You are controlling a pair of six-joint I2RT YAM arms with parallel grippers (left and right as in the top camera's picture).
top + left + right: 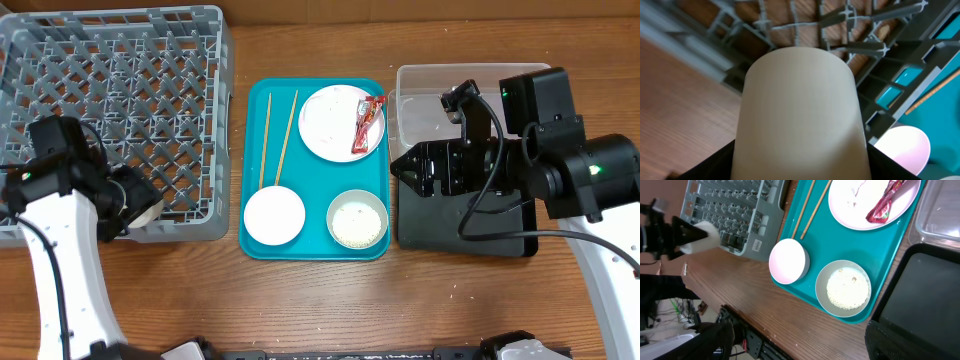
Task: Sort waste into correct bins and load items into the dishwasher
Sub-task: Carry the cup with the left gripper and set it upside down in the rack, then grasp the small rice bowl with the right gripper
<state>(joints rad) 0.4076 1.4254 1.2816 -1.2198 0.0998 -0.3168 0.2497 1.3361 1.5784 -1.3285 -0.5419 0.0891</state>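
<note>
1. While the left gripper point(132, 203) is pinched on the small white cup point(800, 115), the step in hand looks like loading that cup into the dish rack point(130, 90). The cup is smooth, matte and cylindrical, gripped on both flanks by the black fingers point(710, 165). The grey plastic lattice lies just beyond it, with bare wood below.
2. The next move probably calls for carrying the cup forward over the low wall and seating it in a grid cell before the fingers part.
3. Farther to that hand's right sits the teal tray point(255, 150). It holds two thin wooden chopsticks point(268, 140), a small glossy white bowl point(274, 215), a round pale plate point(325, 125) with a crinkly red wrapper point(368, 125) on it, and a greenish-white bowl point(337, 205) with grainy white rice point(357, 224) inside.
4. The right gripper point(412, 170) hovers with the clear high-walled tub point(420, 85) just ahead of it and the shallow black tray point(480, 235) beneath. Whether its fingers are spread or pressed together cannot be told.
</note>
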